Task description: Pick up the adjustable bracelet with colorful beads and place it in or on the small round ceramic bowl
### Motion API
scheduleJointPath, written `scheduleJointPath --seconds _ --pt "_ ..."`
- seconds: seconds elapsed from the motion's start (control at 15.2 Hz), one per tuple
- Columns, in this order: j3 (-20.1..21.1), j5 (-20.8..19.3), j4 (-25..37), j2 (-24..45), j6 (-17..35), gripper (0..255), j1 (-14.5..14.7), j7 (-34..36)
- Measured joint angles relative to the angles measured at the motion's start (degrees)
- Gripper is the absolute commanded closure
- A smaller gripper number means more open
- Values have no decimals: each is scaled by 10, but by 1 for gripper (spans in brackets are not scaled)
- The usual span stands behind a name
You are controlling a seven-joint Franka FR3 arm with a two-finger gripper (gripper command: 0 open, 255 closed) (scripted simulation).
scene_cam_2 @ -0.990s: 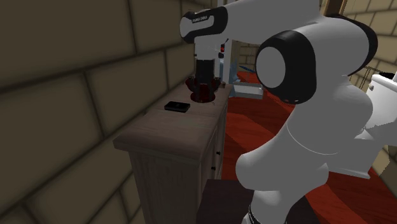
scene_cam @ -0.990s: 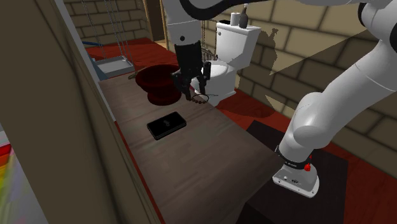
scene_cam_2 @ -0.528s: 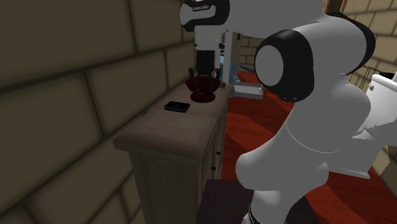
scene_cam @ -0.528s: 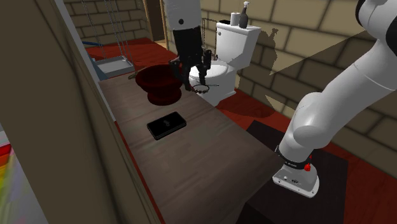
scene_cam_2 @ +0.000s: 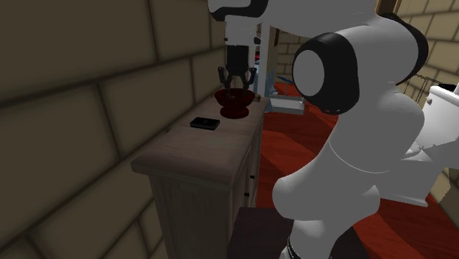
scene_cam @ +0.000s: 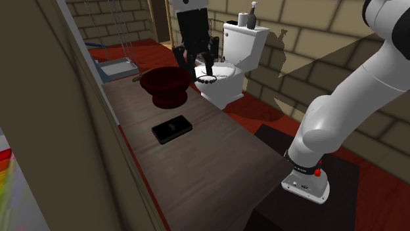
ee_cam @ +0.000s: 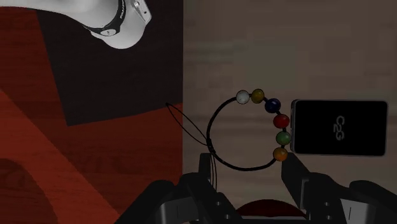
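Rising since a second ago, the hand (scene_cam: 203, 67) had carried the bracelet (scene_cam: 209, 79) clear of the counter (scene_cam: 217, 164); earlier the hand was low, beside the bowl (scene_cam: 166, 86), and now it hung above the counter's far edge, in front of the toilet (scene_cam: 240, 46) in the shoulder view; the bowl and the phone (scene_cam: 172, 128) had not moved.

In the second exterior view the hand (scene_cam_2: 237, 79) hovered just above the dark red bowl (scene_cam_2: 234, 104).

In the wrist view the hand (ee_cam: 249, 167) was clamped across the bracelet (ee_cam: 280, 121), one finger on either side of the loop; it was a thin dark ring with six beads in a row, white, yellow, dark blue, red, green and orange; two loose cord ends trailed off away from the beads; the phone (ee_cam: 340, 127) lay below on the counter (ee_cam: 254, 51).
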Motion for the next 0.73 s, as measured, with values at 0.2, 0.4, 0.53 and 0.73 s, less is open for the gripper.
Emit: scheduleJointPath --seconds 0.2,0.4,0.53,0.73 --pt "0 -2 33 9 -24 255 -1 4" --pt "2 -6 65 26 -39 255 -2 9" --pt "4 -18 105 64 -44 255 -5 9" --pt "11 -41 176 135 -48 255 -6 15"
